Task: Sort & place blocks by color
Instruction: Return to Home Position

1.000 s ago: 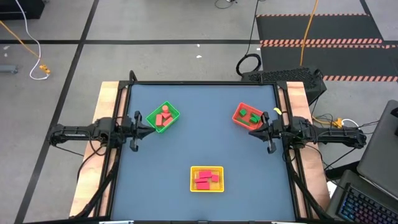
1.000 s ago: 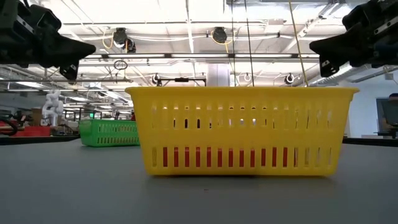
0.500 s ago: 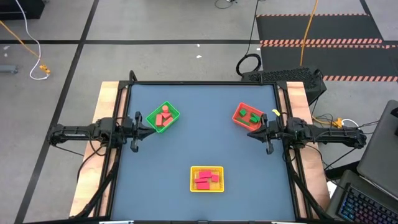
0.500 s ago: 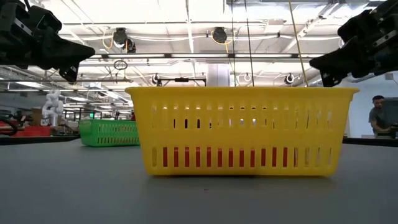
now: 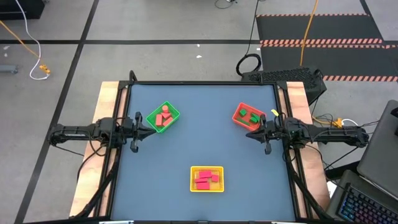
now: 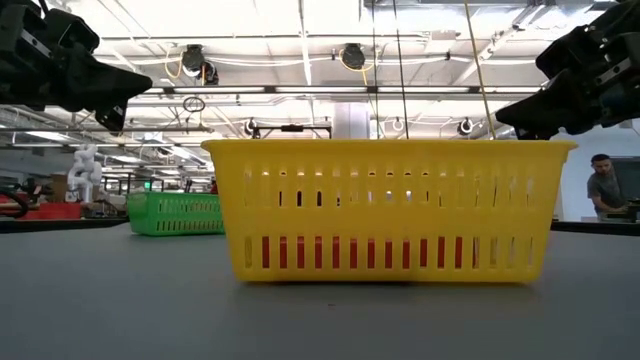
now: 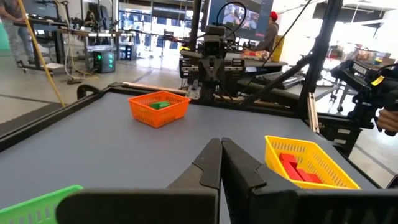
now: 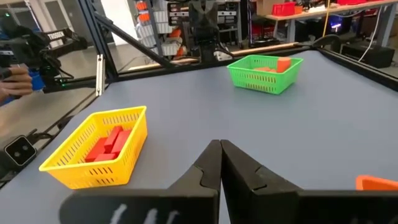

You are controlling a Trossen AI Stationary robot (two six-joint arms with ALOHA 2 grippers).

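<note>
My left gripper (image 5: 150, 124) and right gripper (image 5: 250, 132) were pinched shut and empty at the sides of the table (image 5: 205, 149), with little pink blocks (image 5: 165, 116) in the green tray (image 5: 173, 114), green blocks (image 5: 250, 116) in the red tray (image 5: 237, 116), red blocks (image 5: 206, 178) in the yellow tray (image 5: 217, 171).

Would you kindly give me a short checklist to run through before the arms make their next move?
1. Left gripper shut, holding nothing: ok.
2. Right gripper shut, holding nothing: ok.
3. Both raised above the basket rims, per the low view: ok.
4. Green basket shows only salmon blocks: ok.
5. Orange basket shows only green blocks: ok.
6. Yellow basket shows only red blocks: ok.
</note>
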